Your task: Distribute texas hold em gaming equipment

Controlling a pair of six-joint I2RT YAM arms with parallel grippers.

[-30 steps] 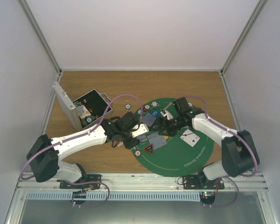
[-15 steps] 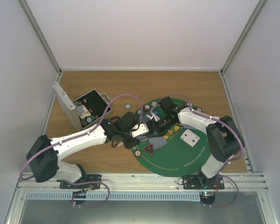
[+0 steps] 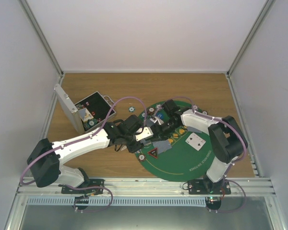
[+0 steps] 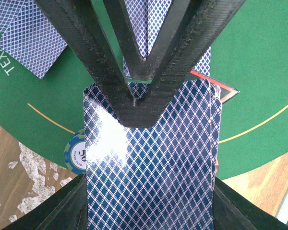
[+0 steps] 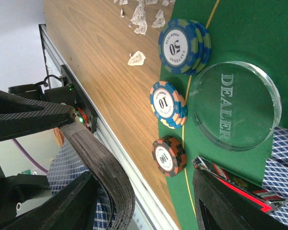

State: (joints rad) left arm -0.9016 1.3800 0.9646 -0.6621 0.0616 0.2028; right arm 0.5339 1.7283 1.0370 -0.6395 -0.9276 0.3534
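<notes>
1. Now, your left hand (image 4: pixel 149 191) is clamped on the deck of playing cards (image 4: pixel 149 153), a finger on each long edge. The deck is backs up, over the left edge of the green mat (image 3: pixel 192 165).
2. Your right hand (image 4: pixel 139 98) meets the deck's far end, its fingers converging on the top card. I cannot tell whether they pinch it or only touch it.
3. Below the deck, a single 50 chip (image 4: pixel 76 152) lies at the mat's rim, and the red-triangle token (image 4: pixel 226 91) shows only a corner.
4. Your right wrist view shows a 50-chip stack (image 5: pixel 182 47), a 10-chip stack (image 5: pixel 168 104) and a 100 chip (image 5: pixel 169 155) along the mat's edge, just beside the clear dealer button (image 5: pixel 235 112).
5. A face-up card (image 3: pixel 196 140) lies apart on the mat. The silver case (image 3: pixel 84 112) stands open on the counter (image 3: pixel 110 86), to the left.
</notes>
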